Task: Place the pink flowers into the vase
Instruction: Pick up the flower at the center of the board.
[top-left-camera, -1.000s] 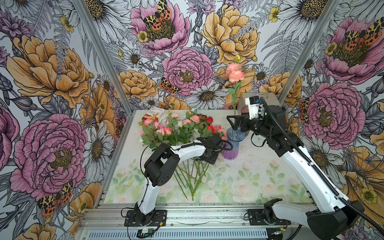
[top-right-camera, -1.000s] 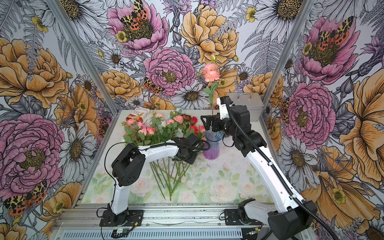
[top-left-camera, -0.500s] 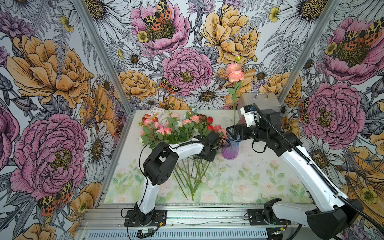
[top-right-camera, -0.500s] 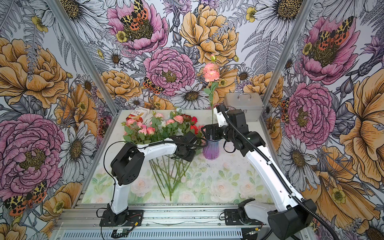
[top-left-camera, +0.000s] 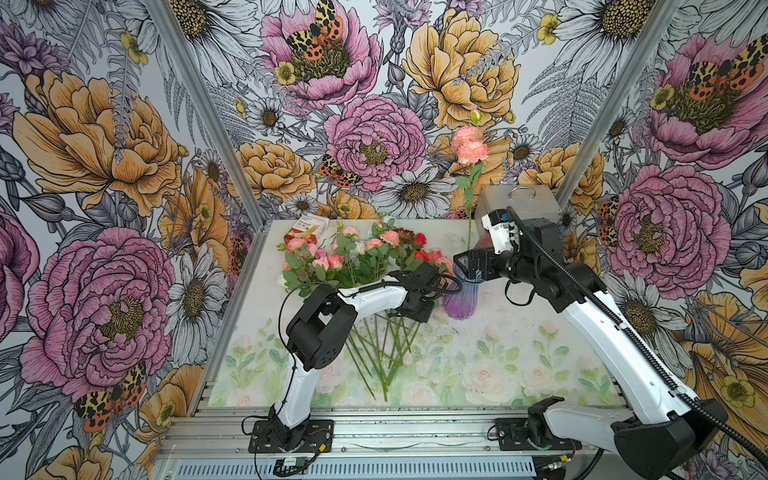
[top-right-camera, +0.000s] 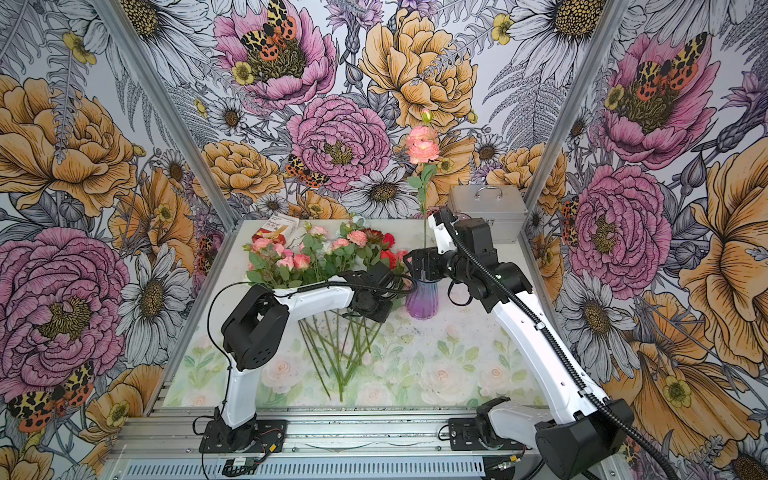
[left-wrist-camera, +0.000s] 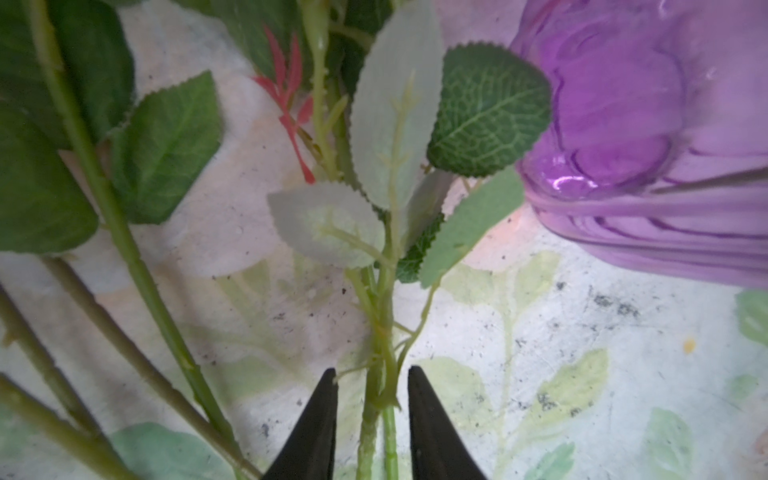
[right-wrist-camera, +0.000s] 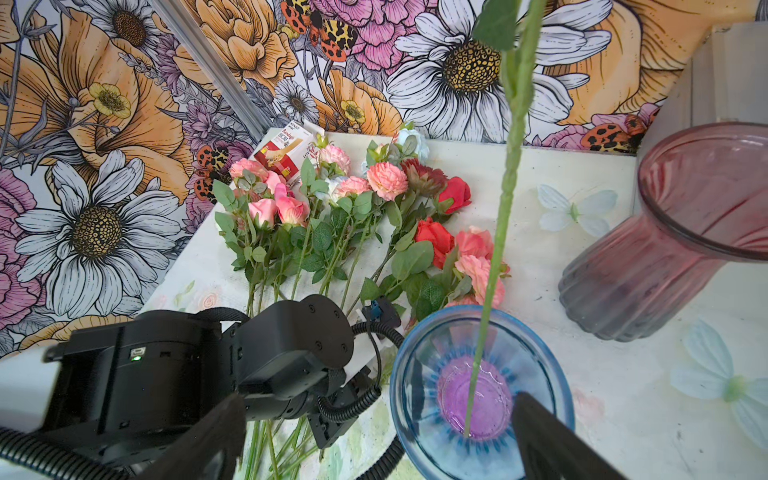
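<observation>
One pink flower (top-left-camera: 471, 149) (top-right-camera: 423, 150) stands upright in the purple, blue-rimmed vase (top-left-camera: 461, 297) (top-right-camera: 422, 299). Its stem (right-wrist-camera: 505, 199) runs down to the vase (right-wrist-camera: 415, 374) floor. My right gripper (top-left-camera: 466, 266) (right-wrist-camera: 376, 401) hangs open over the vase mouth, its fingers apart from the stem. More pink flowers (top-left-camera: 332, 259) (top-right-camera: 299, 259) (right-wrist-camera: 291, 208) lie fanned on the table. My left gripper (top-left-camera: 419, 316) (left-wrist-camera: 371, 374) is down on their stems beside the vase (left-wrist-camera: 644, 145). Its jaws straddle two green stems (left-wrist-camera: 376, 399) with a narrow gap on each side.
Red blooms (top-left-camera: 419, 241) (right-wrist-camera: 455, 193) lie in the pile. A second, dusky pink vase (right-wrist-camera: 665, 270) stands behind the purple one. A silver case (top-left-camera: 517, 203) sits at the back right, a bandage box (top-left-camera: 307, 228) at the back left.
My right gripper has come down closer to the vase mouth, still open around the standing stem. My left gripper's jaws have narrowed around the stems on the table.
</observation>
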